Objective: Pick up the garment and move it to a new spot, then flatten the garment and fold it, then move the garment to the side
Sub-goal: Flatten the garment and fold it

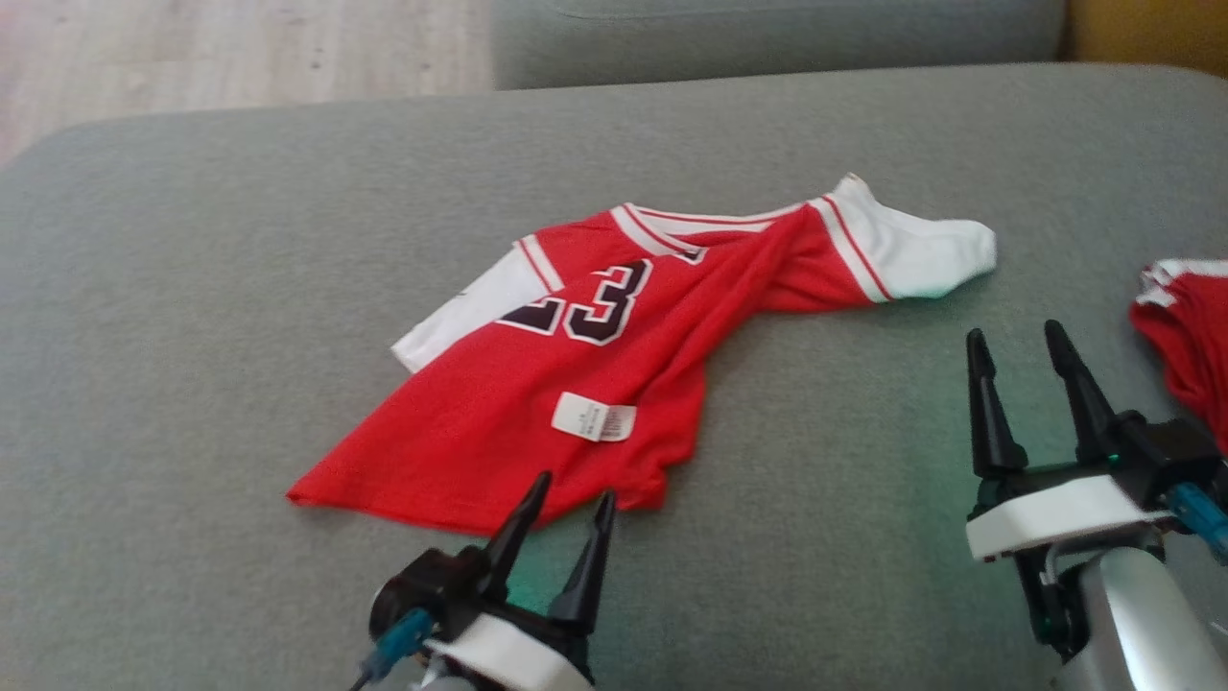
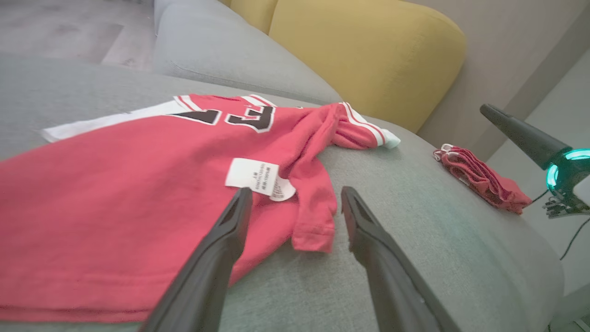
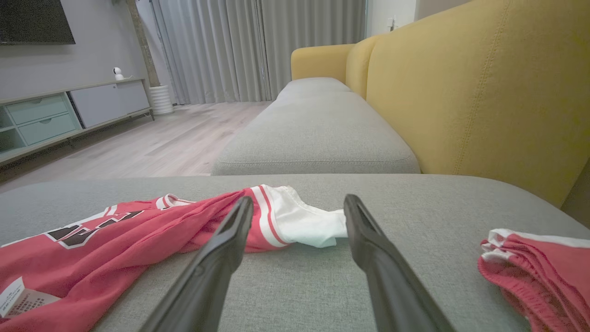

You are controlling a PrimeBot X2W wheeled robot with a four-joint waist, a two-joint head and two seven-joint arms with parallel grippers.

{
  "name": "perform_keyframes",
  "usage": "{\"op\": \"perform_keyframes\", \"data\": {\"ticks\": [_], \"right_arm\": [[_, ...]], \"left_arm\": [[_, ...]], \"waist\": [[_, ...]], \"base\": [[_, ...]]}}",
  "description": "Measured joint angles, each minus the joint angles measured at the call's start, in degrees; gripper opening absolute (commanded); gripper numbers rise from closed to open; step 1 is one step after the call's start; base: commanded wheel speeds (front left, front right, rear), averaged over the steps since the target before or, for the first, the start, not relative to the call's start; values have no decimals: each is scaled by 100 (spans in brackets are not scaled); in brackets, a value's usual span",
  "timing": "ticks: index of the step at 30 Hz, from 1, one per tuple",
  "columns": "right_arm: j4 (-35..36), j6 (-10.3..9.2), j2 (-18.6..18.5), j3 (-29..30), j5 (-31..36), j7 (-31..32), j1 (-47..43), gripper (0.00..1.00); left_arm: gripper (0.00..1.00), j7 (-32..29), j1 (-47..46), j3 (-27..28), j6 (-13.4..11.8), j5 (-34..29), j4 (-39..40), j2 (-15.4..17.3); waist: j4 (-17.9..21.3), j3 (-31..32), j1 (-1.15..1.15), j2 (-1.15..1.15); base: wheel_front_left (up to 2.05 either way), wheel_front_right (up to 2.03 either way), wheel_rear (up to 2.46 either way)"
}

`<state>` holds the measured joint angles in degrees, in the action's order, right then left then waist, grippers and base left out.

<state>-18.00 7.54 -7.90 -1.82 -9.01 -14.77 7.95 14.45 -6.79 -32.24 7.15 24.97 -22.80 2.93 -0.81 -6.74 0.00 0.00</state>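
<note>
The garment (image 1: 576,365) is a red jersey with white sleeves and a dark "23", lying rumpled on the grey cushion (image 1: 192,288), its white care label (image 1: 594,416) showing. In the left wrist view the garment (image 2: 115,184) spreads beneath and ahead of the fingers. My left gripper (image 1: 573,491) hangs open at the jersey's near hem, nothing between its fingers (image 2: 221,240). My right gripper (image 1: 1017,336) stands open over bare cushion, short of the white sleeve (image 1: 921,251). The right wrist view has that sleeve (image 3: 304,221) just beyond the fingertips, apart from them.
A second red and white cloth (image 1: 1185,336) lies bunched at the cushion's right edge, beside my right gripper. A yellow backrest (image 3: 484,92) rises at the far side. Another grey seat (image 3: 318,129) continues beyond, with wooden floor (image 1: 192,58) past the cushion's left edge.
</note>
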Motion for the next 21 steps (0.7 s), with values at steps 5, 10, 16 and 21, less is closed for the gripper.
{"op": "perform_keyframes", "data": {"ticks": [5, 10, 16, 21], "right_arm": [[-14, -1, 0, -145, 0, 0, 32, 100], [-22, -1, -18, -146, -10, 0, 109, 100], [-26, -1, -20, -144, -29, 0, 109, 100], [-89, -1, -8, -135, -58, 0, 110, 100]], "left_arm": [[100, 0, -396, -371, 1, 344, -424, -9], [100, 0, -598, -487, 1, 481, -816, -5], [23, 0, -635, -628, 1, 538, -990, -3], [0, 0, -701, -417, -4, 405, -948, -7]], "waist": [[262, -157, 0, 0], [453, -289, 0, 0], [524, -337, 0, 0], [436, -291, 0, 0]], "base": [[0, 0, 0], [0, 0, 0], [0, 0, 0], [0, 0, 0]]}}
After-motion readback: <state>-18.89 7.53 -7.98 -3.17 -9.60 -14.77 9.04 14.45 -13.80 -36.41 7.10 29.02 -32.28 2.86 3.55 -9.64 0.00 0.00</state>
